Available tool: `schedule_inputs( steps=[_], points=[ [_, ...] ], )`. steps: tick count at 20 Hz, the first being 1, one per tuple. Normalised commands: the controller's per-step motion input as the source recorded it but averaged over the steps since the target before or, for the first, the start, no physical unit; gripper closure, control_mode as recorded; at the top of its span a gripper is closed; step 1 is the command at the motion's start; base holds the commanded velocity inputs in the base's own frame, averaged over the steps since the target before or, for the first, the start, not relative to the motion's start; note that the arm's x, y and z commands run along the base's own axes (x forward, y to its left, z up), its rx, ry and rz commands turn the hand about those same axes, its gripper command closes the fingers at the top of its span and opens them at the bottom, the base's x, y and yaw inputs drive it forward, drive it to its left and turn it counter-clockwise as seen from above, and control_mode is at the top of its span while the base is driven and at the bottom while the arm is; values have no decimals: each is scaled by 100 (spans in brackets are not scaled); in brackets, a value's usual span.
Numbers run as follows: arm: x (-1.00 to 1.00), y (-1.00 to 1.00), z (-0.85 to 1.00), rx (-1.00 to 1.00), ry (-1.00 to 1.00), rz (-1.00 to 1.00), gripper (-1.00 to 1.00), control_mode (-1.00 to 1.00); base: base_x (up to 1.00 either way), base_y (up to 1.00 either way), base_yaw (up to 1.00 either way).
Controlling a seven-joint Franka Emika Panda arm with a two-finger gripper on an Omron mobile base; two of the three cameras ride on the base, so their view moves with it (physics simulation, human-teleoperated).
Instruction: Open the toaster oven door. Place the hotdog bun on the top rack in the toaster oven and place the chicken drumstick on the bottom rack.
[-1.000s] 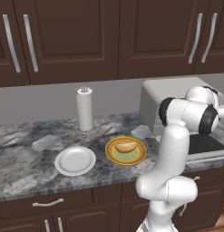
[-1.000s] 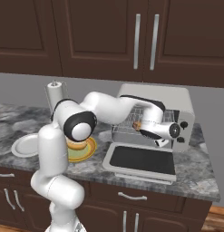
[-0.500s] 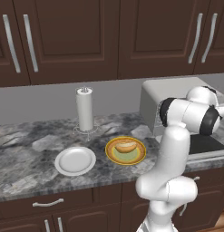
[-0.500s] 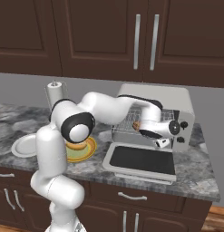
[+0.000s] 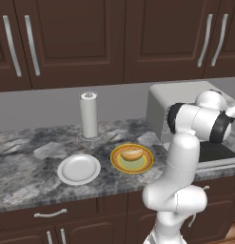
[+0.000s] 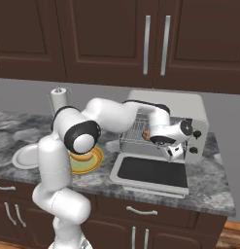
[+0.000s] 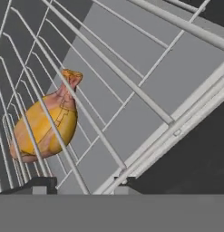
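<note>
The toaster oven [image 6: 175,104] [image 5: 185,102] stands at the right of the counter. Its door [image 6: 150,171] [image 5: 216,151] lies folded down flat. The chicken drumstick [image 7: 45,124] [image 6: 146,134] rests inside and is seen through the wires of a rack [image 7: 131,95]; I cannot tell which rack bears it. My gripper [image 7: 81,186] [image 6: 172,148] hovers open just outside the oven mouth, above the door, with nothing between its fingers. The hotdog bun [image 5: 132,154] lies on a yellow plate [image 5: 132,167].
A white plate [image 5: 79,168] sits left of the yellow plate. A paper towel roll [image 5: 89,115] stands behind them near the wall. Dark cabinets [image 5: 114,38] hang above the counter. The oven knobs [image 6: 193,141] are just right of my hand.
My hand has drawn slightly down and out of the oven opening. The drumstick stays on the rack and the bun stays on its plate.
</note>
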Motion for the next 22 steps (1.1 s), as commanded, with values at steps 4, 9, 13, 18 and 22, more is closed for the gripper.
schedule_inputs(
  steps=[4,9,13,18,22],
  points=[
    [-35,6,-53,-4,16,0,100,-100,0,0,0],
    [-48,1,-54,-5,7,0,100,-100,0,0,0],
    [-57,0,-52,-6,1,0,100,-100,0,0,0],
    [-55,0,-54,-8,1,0,100,-100,0,0,0],
    [-53,0,-52,-8,6,0,100,-100,0,0,0]
  ],
)
